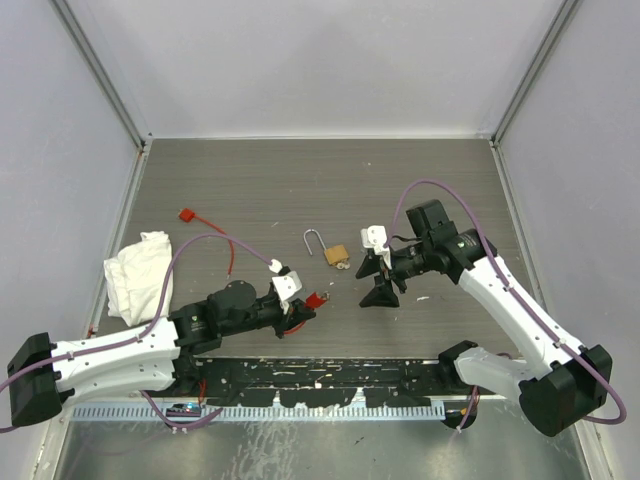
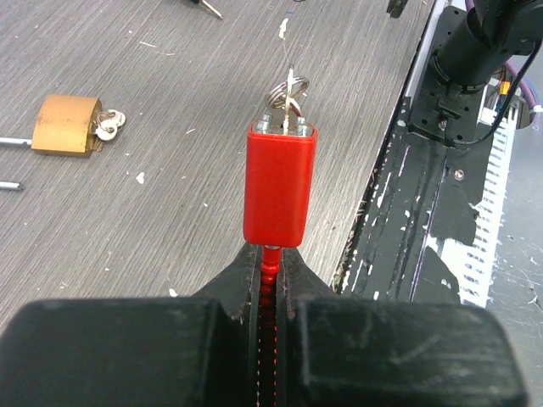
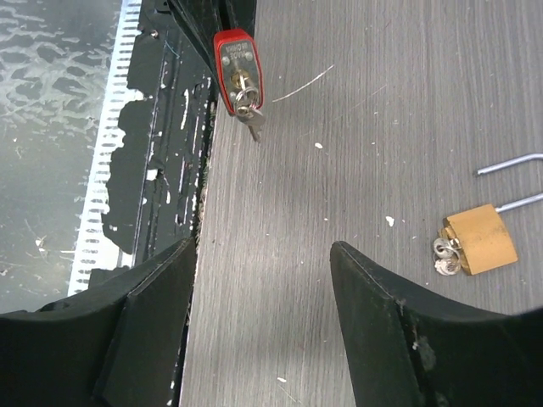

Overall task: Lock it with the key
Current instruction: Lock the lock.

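Held up over the worktop's [image 1: 260, 190] near edge, the left gripper [image 2: 270, 254] is clenched on the red lock [image 2: 280, 182] by its ribbed tail, with the key [image 3: 249, 114] hanging from the lock's face. The right gripper [image 3: 263, 250] hovers released, fingers spread, facing it. A brass padlock [image 1: 335, 254], shackle open, lies mid-worktop, and a white cloth [image 1: 138, 275] sits by the left edge

The grey wood-grain table [image 1: 420, 180] bears a brass padlock [image 1: 335, 254], a white cloth [image 1: 138, 275] and a red tag [image 1: 186, 214].

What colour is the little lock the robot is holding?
The padlock is bright red, clearest in the left wrist view.
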`<action>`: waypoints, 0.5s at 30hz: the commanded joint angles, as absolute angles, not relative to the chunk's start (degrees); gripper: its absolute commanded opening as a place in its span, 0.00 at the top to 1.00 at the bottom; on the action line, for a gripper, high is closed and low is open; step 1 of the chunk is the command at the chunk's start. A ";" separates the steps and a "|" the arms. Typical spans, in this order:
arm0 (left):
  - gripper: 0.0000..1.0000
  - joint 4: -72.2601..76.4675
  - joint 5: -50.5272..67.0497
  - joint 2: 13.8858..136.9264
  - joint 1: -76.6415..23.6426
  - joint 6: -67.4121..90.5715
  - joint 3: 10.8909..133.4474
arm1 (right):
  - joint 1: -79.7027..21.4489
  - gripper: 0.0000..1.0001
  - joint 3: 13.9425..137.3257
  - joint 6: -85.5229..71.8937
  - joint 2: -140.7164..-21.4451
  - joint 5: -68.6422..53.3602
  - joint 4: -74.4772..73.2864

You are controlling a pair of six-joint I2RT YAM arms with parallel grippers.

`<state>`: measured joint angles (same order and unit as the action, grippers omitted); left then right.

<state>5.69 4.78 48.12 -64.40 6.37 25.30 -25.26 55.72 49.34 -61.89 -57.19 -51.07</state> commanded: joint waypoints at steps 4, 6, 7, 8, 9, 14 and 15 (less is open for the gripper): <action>1.00 9.07 4.83 47.08 -64.60 5.45 28.47 | -25.06 0.31 58.84 48.87 -61.15 -58.63 -50.09; 1.00 8.47 4.83 47.30 -64.60 5.45 28.79 | -25.09 0.31 58.72 48.91 -61.00 -58.75 -50.01; 1.00 8.06 4.83 47.42 -64.60 5.44 29.03 | -25.09 0.31 58.63 48.87 -61.04 -58.72 -50.00; 1.00 7.74 4.83 47.60 -64.62 5.37 29.22 | -25.05 0.31 58.56 48.87 -61.00 -58.70 -49.93; 1.00 7.47 4.83 47.75 -64.60 5.30 29.36 | -25.05 0.32 58.46 48.77 -61.04 -58.73 -49.80; 1.00 7.57 4.95 48.59 -64.64 5.11 30.15 | -25.13 0.34 57.15 45.54 -61.15 -59.49 -46.37; 1.00 7.56 5.05 48.80 -64.61 5.14 30.51 | -25.26 0.35 56.81 44.83 -61.19 -59.61 -45.37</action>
<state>5.08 4.78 48.53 -64.40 6.31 27.07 -25.26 56.66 47.92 -61.87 -57.49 -50.04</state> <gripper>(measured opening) 0.035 0.668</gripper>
